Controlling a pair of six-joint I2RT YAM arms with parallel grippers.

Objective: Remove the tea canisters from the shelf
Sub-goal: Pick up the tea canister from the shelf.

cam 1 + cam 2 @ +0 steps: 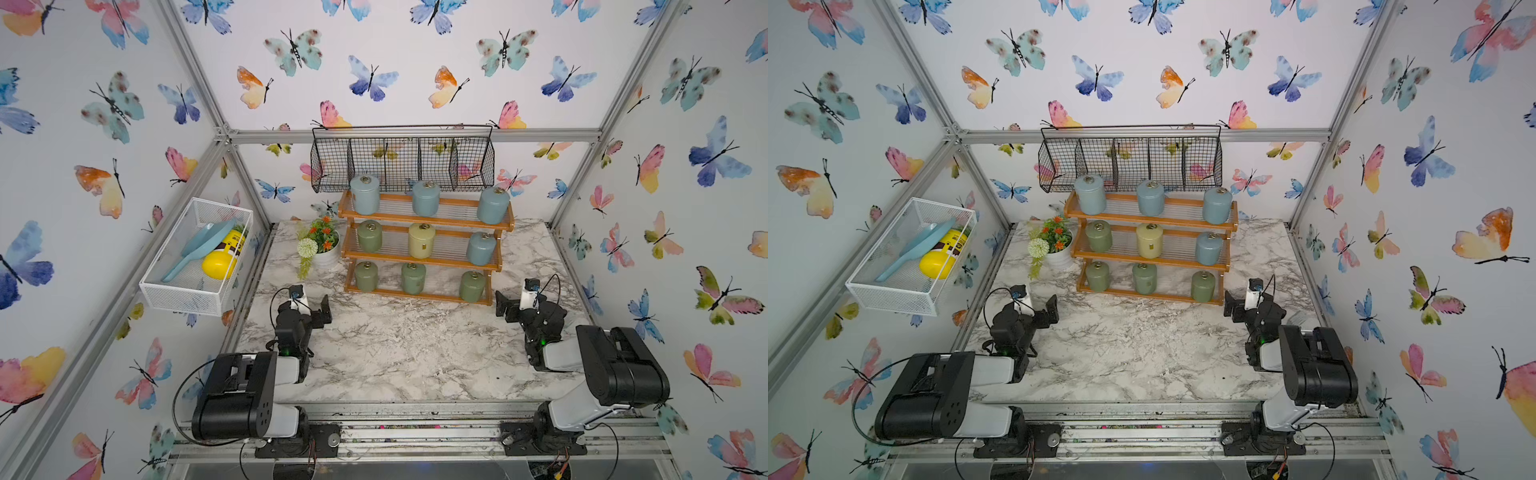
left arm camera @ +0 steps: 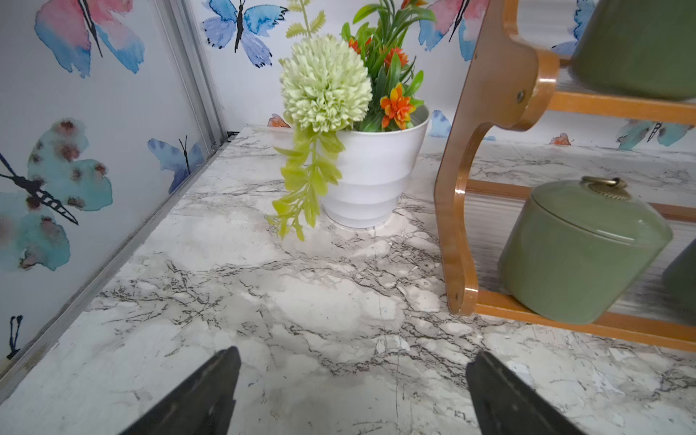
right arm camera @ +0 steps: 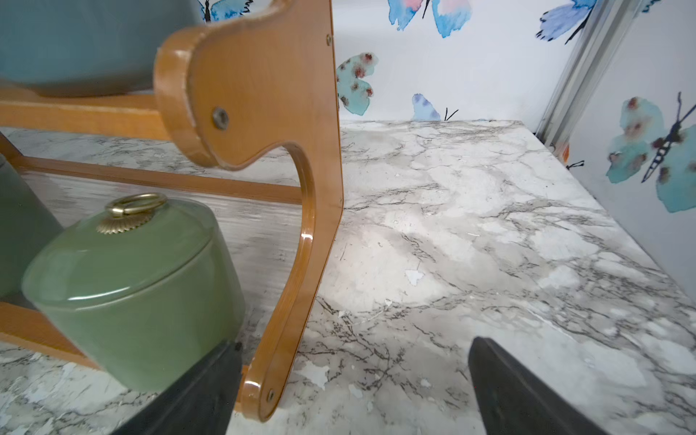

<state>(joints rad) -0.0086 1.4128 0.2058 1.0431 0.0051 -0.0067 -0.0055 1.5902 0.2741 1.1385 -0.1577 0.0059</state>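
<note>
The tea canisters (image 3: 135, 293) are smooth and highly glossy, like glazed ceramic; each lid carries a brass-coloured metal ring pull (image 3: 137, 205). The shelf (image 3: 263, 94) has a varnished wooden frame with a sheen, and its tiers (image 3: 256, 241) look like clear ribbed plastic. The counter (image 3: 452, 226) is marble-patterned and faintly shiny, with its surface chipped in spots. The flower pot (image 2: 373, 177) is matt white plastic. The wire basket (image 1: 401, 162) is black metal and the mesh basket (image 1: 183, 295) is white metal. The fingers (image 2: 203, 395) of the left end effector (image 2: 356, 352) and the right end effector (image 3: 356, 342) are matt black.
</note>
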